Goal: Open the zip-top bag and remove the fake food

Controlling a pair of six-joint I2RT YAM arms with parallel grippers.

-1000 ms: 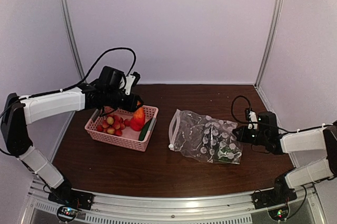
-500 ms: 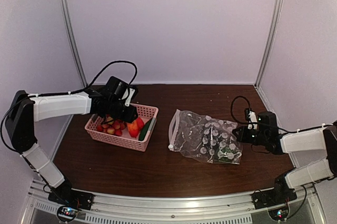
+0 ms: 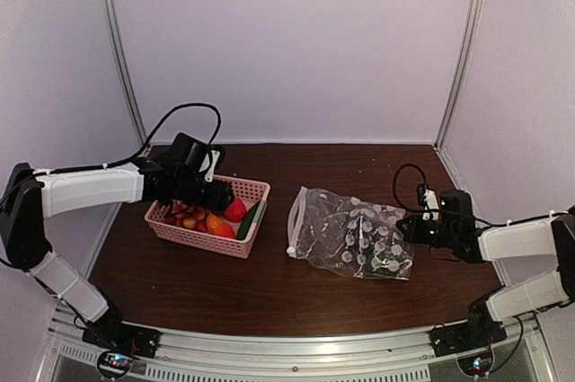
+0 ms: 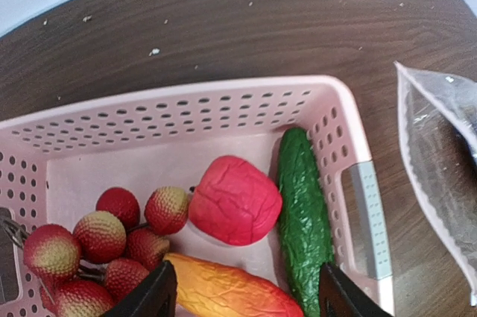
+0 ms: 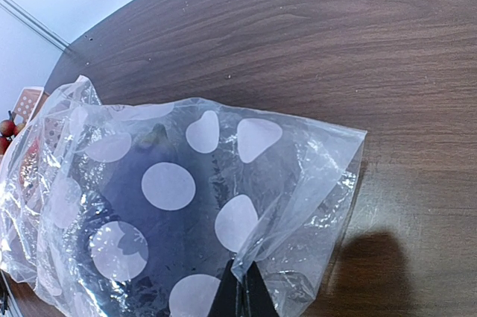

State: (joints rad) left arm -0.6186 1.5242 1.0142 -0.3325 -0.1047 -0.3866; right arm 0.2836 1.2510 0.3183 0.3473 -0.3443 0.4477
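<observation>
Clear crinkly plastic, the bag (image 3: pixel 350 236) lies on the desk (image 3: pixel 269 297) beside the basket (image 3: pixel 193 236). It looks light, limp and slippery, best held by a corner. The right end effector (image 5: pixel 238 294) pinches one; the left end effector (image 4: pixel 250 298) hangs spread over the basketed food (image 4: pixel 235 199).

i see the clear, white-dotted zip-top bag (image 3: pixel 346 234) lying crumpled on the table (image 3: pixel 269 297), zip strip (image 3: pixel 291 225) at its left edge, dark pieces (image 3: pixel 384 262) inside. fake food (image 3: pixel 220 217), namely berries (image 4: pixel 112 231), tomato (image 4: pixel 235 199), cucumber (image 4: pixel 302 220) and carrot (image 4: pixel 231 291), sits in the pink basket (image 4: pixel 186 112).
</observation>
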